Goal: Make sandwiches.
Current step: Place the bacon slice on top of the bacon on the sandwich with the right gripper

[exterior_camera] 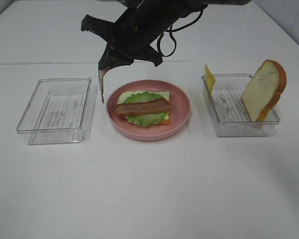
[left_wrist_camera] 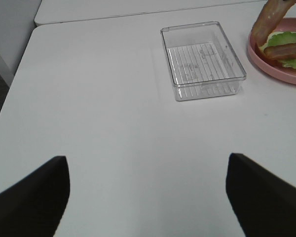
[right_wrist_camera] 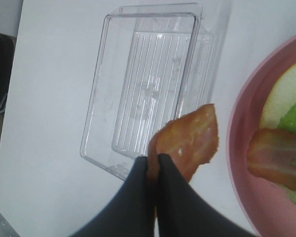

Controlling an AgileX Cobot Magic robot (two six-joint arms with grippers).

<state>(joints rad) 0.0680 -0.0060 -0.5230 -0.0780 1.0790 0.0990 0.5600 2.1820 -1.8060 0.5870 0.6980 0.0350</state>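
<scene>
Right claw (right_wrist_camera: 155,165) clenched on bacon strip (right_wrist_camera: 190,140).
Strip hangs below it, between tray (exterior_camera: 91,102) edge and plate (exterior_camera: 111,118) rim; left claw (left_wrist_camera: 147,158) released.

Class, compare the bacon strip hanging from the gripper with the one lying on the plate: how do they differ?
The hanging bacon strip dangles upright, pinched at one end by the right gripper; the plated bacon strip lies flat across the lettuce. The hanging one is in the air beside the pink plate; the other rests within it. Both are reddish-brown.
</scene>
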